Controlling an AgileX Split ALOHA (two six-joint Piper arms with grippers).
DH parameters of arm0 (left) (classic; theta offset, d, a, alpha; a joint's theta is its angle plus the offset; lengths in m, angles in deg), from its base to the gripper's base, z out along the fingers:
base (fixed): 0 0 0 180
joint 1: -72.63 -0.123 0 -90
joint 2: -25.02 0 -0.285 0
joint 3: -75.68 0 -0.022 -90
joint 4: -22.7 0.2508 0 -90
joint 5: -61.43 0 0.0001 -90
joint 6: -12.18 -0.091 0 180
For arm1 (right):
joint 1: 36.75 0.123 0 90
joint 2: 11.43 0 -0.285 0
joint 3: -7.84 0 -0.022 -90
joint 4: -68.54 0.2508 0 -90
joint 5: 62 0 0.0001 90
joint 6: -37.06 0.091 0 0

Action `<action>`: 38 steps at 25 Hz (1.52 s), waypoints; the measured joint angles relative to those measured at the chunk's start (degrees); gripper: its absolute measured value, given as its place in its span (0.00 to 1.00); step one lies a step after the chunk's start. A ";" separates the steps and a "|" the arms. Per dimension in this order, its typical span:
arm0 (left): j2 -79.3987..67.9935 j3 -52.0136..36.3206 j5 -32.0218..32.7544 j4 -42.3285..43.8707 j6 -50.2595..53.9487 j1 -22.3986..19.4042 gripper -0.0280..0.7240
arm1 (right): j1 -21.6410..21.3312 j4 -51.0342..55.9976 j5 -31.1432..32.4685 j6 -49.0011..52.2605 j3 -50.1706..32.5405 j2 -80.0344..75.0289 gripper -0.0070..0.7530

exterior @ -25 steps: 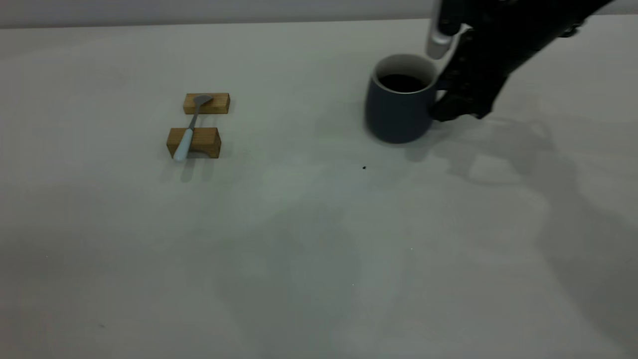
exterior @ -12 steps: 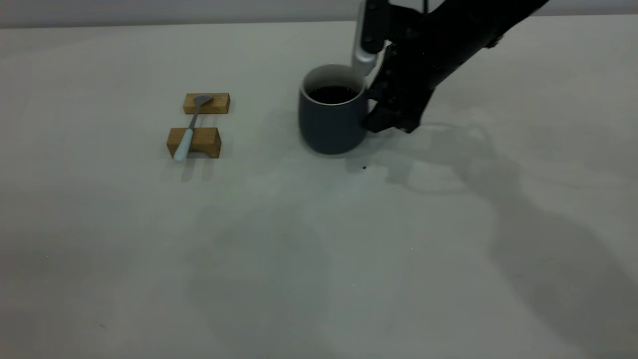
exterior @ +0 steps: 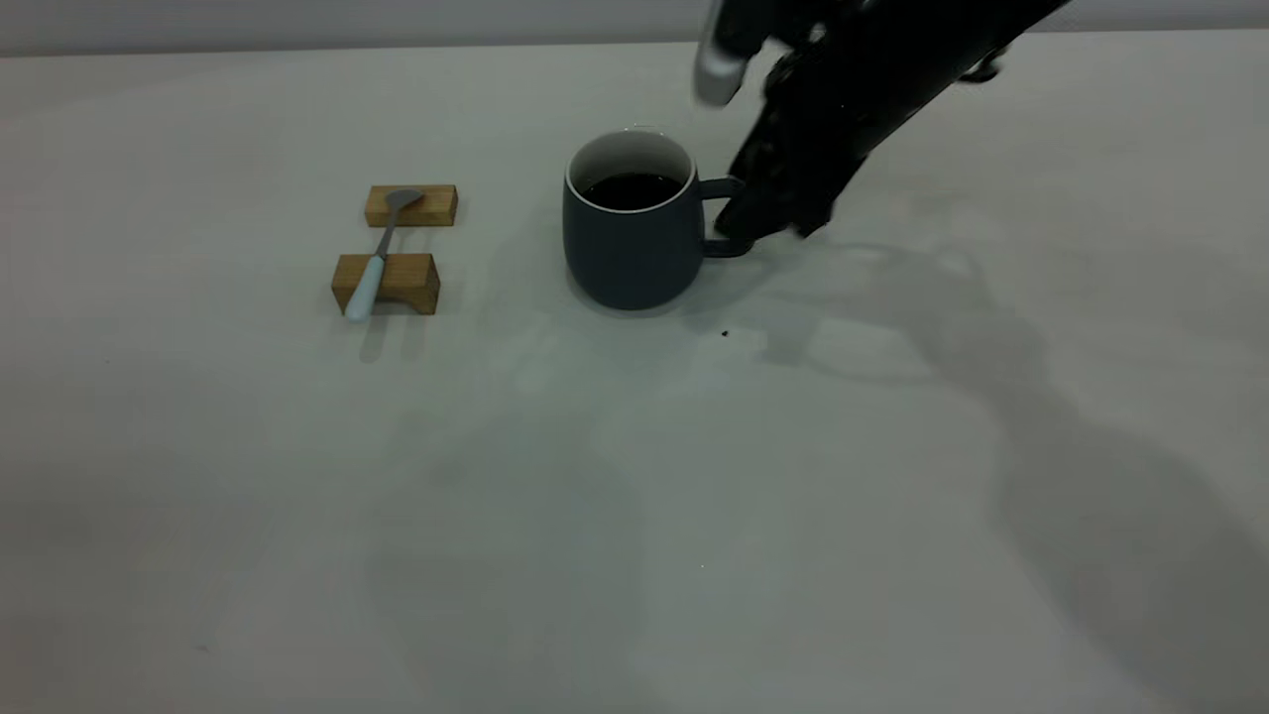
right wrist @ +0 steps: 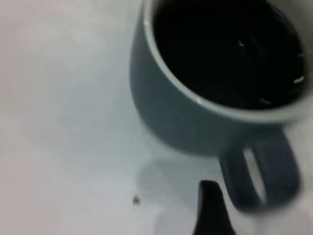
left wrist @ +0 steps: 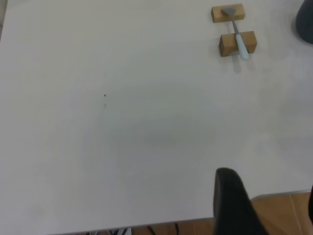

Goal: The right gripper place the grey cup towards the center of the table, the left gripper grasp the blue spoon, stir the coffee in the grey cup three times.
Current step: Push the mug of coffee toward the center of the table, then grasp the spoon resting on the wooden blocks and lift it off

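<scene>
Right gripper [exterior: 739, 226] sits just beside the grey cup's [exterior: 630, 238] handle, apparently let go of it (finger gap unclear, cannot tell). The cup rests on the table [exterior: 634, 496], coffee [exterior: 632, 190] exposed for stirring. Left of it, the blue spoon [exterior: 375, 260] bridges two wooden blocks [exterior: 397, 248], handle raised for grasping.

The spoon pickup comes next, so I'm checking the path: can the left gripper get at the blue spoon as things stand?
Probably yes. The blue spoon lies exposed across two wooden blocks, with the grey cup apart to one side. Open table lies between it and the left gripper.
</scene>
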 joint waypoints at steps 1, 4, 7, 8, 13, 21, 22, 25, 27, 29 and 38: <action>0.00 0.00 0.00 0.00 0.00 0.00 0.63 | -0.83 -0.98 0.85 1.79 -0.88 1.12 0.72; 0.00 0.00 0.00 0.00 0.00 0.00 0.63 | -2.96 -1.93 4.64 9.81 -3.94 6.09 0.72; 0.00 0.00 0.00 0.00 0.00 0.00 0.63 | -4.61 -2.39 10.15 27.30 -7.53 12.81 0.72; 0.00 0.00 0.00 0.00 0.00 0.00 0.63 | -5.29 -2.86 11.95 35.71 -9.00 15.23 0.72; 0.00 0.00 0.00 0.00 0.00 0.00 0.63 | -9.05 -17.17 20.06 71.81 -18.29 31.46 0.71; 0.00 0.00 0.00 0.00 0.00 0.00 0.63 | -12.65 -50.35 26.69 103.07 -36.47 60.97 0.71; 0.00 0.00 0.00 0.00 0.00 0.00 0.63 | -12.65 -53.05 27.43 105.82 -38.68 65.11 0.71; 0.00 0.00 0.00 0.00 0.00 0.00 0.63 | -12.65 -58.88 29.70 111.10 -44.97 77.04 0.71; 0.00 0.00 0.00 0.00 0.00 0.00 0.63 | -12.65 -61.89 30.72 113.96 -49.10 84.62 0.71; 0.00 0.00 0.00 0.00 0.00 0.00 0.63 | -12.65 -63.81 31.20 116.20 -52.51 92.56 0.71; 0.00 0.00 0.00 0.00 -0.06 0.00 0.63 | -12.65 -66.64 37.96 118.76 -56.38 119.29 0.71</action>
